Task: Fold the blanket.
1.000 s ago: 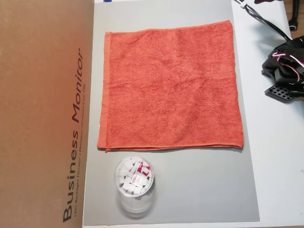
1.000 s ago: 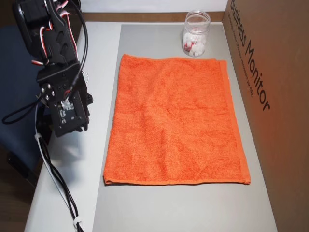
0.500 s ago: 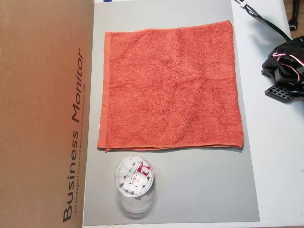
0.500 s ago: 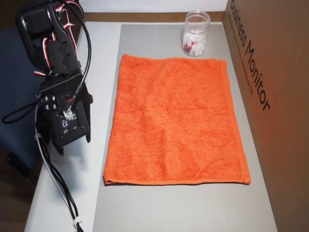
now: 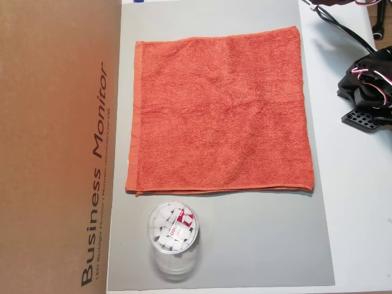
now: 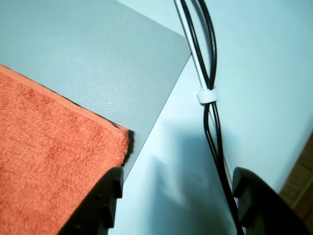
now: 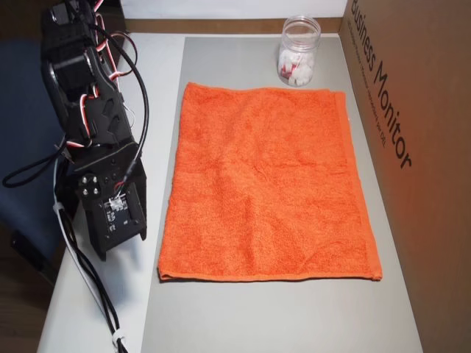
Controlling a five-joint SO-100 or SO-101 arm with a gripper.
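Presently: blanket [image 5: 219, 111], orange-red terry, spread flat and folded in half on a grey mat [image 5: 257, 239] on the white counter [image 5: 358, 202]; a cardboard box [image 5: 55, 147] lies along its 9 o'clock edge in an overhead view, and a clear jar [image 5: 173, 236] of white pieces stands near its 7 o'clock corner. Gripper [image 6: 176, 200], wrist view: jaws wide apart, holding nothing, over bare counter just beside a blanket corner at its 9 o'clock; black cables [image 6: 208, 73] run at 12 o'clock.
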